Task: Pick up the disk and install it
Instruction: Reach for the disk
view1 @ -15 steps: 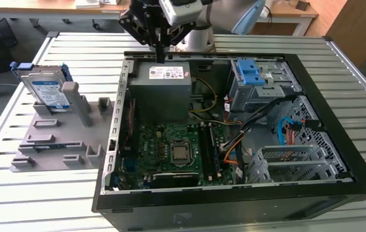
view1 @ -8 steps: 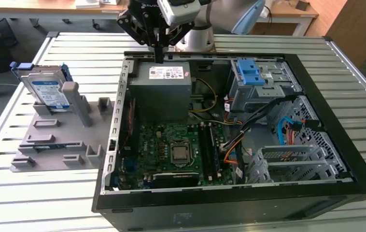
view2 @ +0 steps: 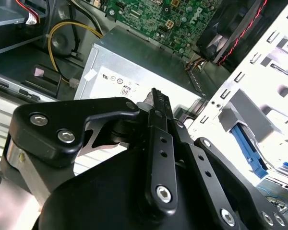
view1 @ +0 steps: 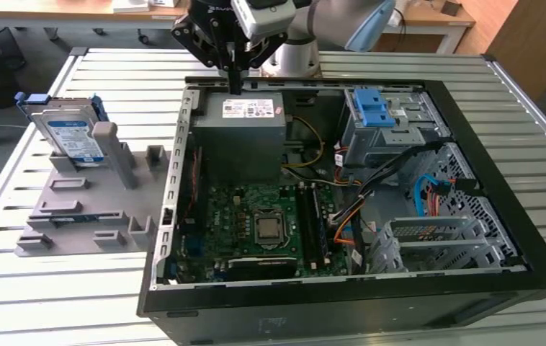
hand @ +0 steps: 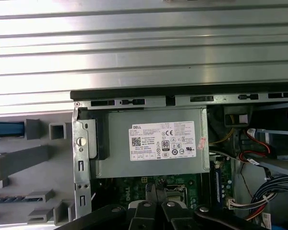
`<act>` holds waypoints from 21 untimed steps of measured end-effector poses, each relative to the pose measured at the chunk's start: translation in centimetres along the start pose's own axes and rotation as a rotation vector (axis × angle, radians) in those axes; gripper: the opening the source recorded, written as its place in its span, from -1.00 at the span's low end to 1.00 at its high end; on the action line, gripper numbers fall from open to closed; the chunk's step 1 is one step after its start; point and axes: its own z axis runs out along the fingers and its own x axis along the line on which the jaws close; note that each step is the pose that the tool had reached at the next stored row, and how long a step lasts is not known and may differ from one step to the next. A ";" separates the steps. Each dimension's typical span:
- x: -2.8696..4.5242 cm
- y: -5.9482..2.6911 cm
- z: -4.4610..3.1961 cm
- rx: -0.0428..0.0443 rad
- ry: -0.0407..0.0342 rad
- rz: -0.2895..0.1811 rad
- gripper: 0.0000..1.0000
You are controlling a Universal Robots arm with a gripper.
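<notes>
one disk (view1: 69,135) upright in grey rack (view1: 73,218); one pincer (view1: 236,86) closed tight, empty, near power supply (view1: 242,140).

Slatted metal table (view1: 523,108), wooden desk (view1: 52,11) behind, wooden cabinet (view1: 532,36)

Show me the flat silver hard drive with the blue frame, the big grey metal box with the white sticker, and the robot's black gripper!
silver hard drive (view1: 69,137): exterior view, on its white-and-blue label.
grey metal box (view1: 244,148): exterior view, on its bare grey face.
black gripper (view1: 235,85): exterior view, midway between its fingertips.
</notes>
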 end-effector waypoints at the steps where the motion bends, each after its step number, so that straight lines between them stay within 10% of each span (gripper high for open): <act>1: 0.05 0.00 0.00 0.0000 0.0000 0.000 -0.79; 21: 0.86 -0.07 0.08 0.0000 0.0000 0.000 -0.79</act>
